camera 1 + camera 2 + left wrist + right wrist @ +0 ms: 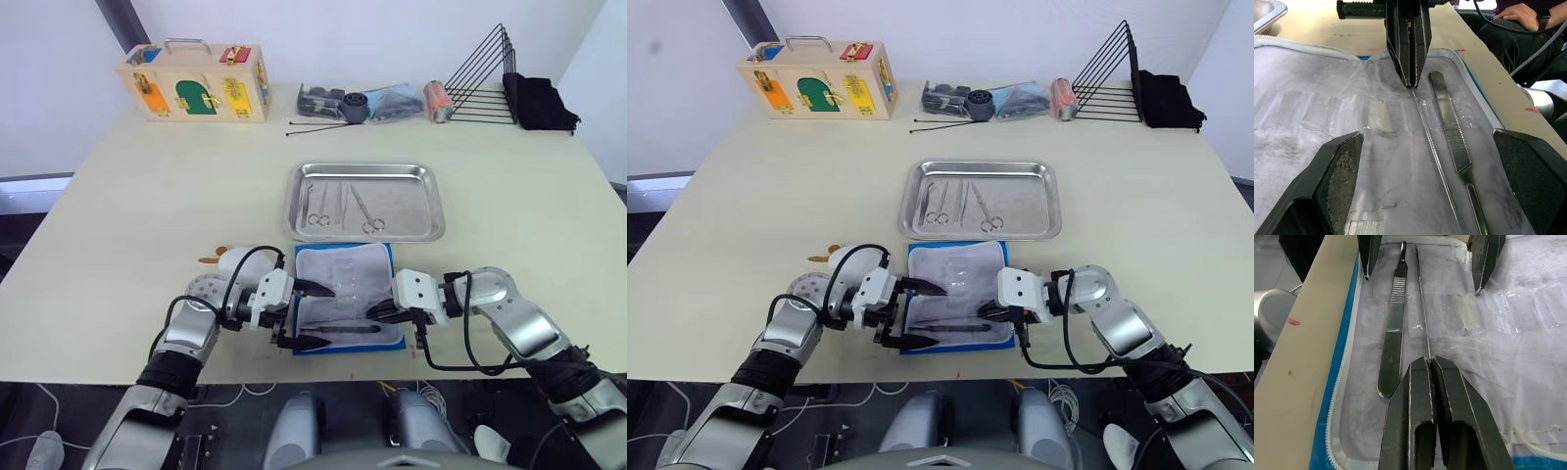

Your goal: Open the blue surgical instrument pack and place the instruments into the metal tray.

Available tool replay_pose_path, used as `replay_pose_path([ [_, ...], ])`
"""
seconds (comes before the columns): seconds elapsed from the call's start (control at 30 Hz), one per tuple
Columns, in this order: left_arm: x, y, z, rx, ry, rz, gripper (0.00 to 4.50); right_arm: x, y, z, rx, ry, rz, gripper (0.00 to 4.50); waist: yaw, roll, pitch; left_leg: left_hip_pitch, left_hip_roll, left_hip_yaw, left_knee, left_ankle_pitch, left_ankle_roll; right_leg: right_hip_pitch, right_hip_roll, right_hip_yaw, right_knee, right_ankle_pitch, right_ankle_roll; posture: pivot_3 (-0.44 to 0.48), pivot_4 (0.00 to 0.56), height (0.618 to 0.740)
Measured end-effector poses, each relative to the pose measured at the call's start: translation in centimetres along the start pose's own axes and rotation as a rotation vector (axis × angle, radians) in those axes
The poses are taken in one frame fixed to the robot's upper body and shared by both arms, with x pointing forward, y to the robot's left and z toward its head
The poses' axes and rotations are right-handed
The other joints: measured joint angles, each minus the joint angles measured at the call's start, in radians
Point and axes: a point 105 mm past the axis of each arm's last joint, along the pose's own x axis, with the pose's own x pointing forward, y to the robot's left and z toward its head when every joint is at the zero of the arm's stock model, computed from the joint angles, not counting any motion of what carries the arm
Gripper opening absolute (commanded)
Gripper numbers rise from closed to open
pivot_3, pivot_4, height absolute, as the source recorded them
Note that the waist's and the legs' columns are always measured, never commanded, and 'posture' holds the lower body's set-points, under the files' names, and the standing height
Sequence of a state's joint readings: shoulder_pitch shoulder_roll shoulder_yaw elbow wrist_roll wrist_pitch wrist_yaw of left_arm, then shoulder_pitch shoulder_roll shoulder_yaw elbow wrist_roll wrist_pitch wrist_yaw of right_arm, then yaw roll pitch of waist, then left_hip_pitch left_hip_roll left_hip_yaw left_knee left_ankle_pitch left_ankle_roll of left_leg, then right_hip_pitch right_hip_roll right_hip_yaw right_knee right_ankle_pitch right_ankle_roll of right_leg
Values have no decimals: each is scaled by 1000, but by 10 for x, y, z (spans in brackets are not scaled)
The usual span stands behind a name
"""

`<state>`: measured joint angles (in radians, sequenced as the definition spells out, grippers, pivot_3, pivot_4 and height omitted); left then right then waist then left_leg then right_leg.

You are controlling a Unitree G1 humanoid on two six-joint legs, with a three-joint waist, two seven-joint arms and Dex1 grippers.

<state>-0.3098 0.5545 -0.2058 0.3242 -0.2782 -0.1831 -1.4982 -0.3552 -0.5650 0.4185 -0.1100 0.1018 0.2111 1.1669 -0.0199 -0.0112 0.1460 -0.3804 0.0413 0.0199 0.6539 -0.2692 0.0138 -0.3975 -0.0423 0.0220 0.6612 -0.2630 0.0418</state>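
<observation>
The right gripper (1431, 363) has its fingers pressed together on the end of a thin probe (1422, 303), a needle-fine steel rod lying across the pack (348, 264). The left gripper (306, 315) sits at the pack's left edge, fingers spread wide, straddling the rod's other end without touching it.

The pack lies unzipped and flat at the table's near edge, its clear, wrinkled plastic lining up, blue border showing. Just beside the rod, on its near side, rests a flat scalpel handle (1449, 117), ribbed along its grip.

This looks like mid-transfer: scissors (367, 211) and other slim silvery tools already lie in the tray (431, 201), shiny, just beyond the pack. Next, I'd judge, lift the rod clear without snagging plastic and carry it over the rim.
</observation>
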Motion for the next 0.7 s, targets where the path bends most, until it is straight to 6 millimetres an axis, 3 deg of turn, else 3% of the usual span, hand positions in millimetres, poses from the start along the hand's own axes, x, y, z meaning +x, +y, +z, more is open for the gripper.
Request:
replay_pose_path([
  [0.33, 1, -2, -2, -9, -4, 9, 4500, -16, -9, 16, -94, 41, -17, 118, 0, 0, 0, 0, 0, 0, 0, 0, 0, 0, 0, 0, 0, 0, 0, 0, 150, 740],
  [0.53, 2, -2, -2, -9, -7, 10, 4500, -30, -8, 8, -113, 119, 11, 118, 2, 0, 0, 0, 0, 0, 0, 0, 0, 0, 0, 0, 0, 0, 0, 0, 150, 740],
  [0.7, 2, -2, -2, -7, -9, 10, 4500, -31, -8, 16, -111, 86, 13, 118, 3, 0, 0, 0, 0, 0, 0, 0, 0, 0, 0, 0, 0, 0, 0, 0, 150, 740],
])
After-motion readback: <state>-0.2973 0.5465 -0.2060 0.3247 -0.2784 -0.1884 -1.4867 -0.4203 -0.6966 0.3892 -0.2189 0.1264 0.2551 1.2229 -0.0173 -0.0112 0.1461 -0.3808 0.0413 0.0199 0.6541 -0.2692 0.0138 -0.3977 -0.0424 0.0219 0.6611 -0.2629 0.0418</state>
